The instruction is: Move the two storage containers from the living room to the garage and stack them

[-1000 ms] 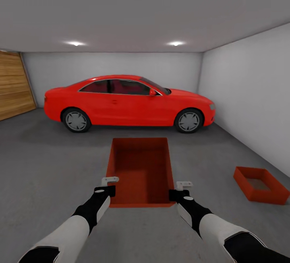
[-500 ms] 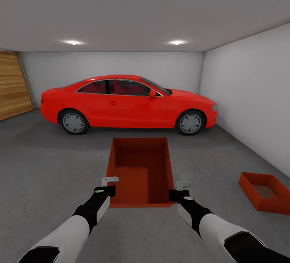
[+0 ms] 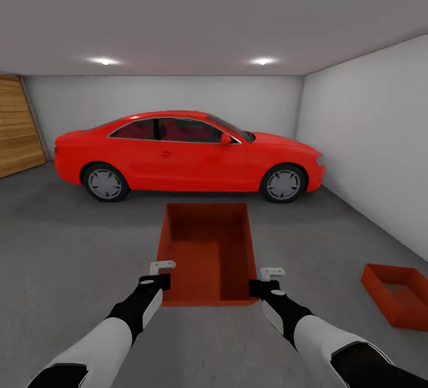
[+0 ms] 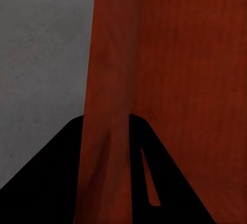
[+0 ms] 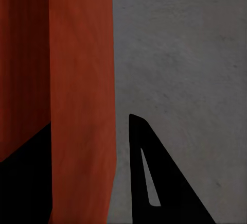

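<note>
I hold one red-orange storage container [image 3: 205, 251] out in front of me, above the dark grey concrete floor [image 3: 71, 245] of the garage. My left gripper [image 3: 159, 275] is shut on its near-left wall, and my right gripper [image 3: 266, 280] is shut on its near-right wall. In the left wrist view the thin red wall [image 4: 108, 105] runs between the black fingers [image 4: 170, 183] of that gripper [image 4: 105, 183]. The right wrist view shows the same, the wall [image 5: 82, 105] passing through the right gripper [image 5: 85, 183]. The second container [image 3: 399, 293] sits on the floor at the far right, partly cut by the frame edge.
A red car [image 3: 184, 150] is parked across the garage ahead, beyond the held bin. A wood-slat door [image 3: 18, 132] fills the left wall and a plain white wall [image 3: 368, 138] runs along the right. Bare concrete lies between me and the car.
The whole view has shifted: the car looks slightly larger and the floor container further right and down toward the frame edge. Both grippers keep the same hold on the bin.
</note>
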`<state>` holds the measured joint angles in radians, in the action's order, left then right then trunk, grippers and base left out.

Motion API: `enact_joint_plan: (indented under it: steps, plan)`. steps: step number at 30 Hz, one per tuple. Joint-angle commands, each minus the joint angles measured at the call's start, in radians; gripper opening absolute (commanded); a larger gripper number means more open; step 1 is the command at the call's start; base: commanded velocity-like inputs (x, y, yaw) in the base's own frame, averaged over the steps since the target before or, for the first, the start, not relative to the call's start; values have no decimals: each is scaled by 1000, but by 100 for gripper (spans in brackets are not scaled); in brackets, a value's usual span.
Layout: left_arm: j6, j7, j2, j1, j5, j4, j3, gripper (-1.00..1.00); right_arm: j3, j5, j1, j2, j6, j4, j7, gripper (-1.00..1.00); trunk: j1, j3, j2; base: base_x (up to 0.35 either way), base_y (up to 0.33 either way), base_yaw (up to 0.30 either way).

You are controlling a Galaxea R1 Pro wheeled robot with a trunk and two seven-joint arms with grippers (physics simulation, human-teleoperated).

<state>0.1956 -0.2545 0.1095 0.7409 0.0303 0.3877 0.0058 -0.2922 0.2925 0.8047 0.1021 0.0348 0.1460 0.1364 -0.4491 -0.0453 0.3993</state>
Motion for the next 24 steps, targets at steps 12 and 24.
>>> enact_joint_plan:
  steps: [12, 24]
  plan:
    - [8, -57, -1, 0, -9, -1, 16, -100, 41, 0, 1, -26, 6, -3, 20, -100, -1, 0, 1, 322, 0, 0]
    - [8, -57, 0, 0, -9, -1, 16, -100, 41, -1, 1, -25, 7, -3, 20, -100, -1, 0, 1, 322, 0, 0]
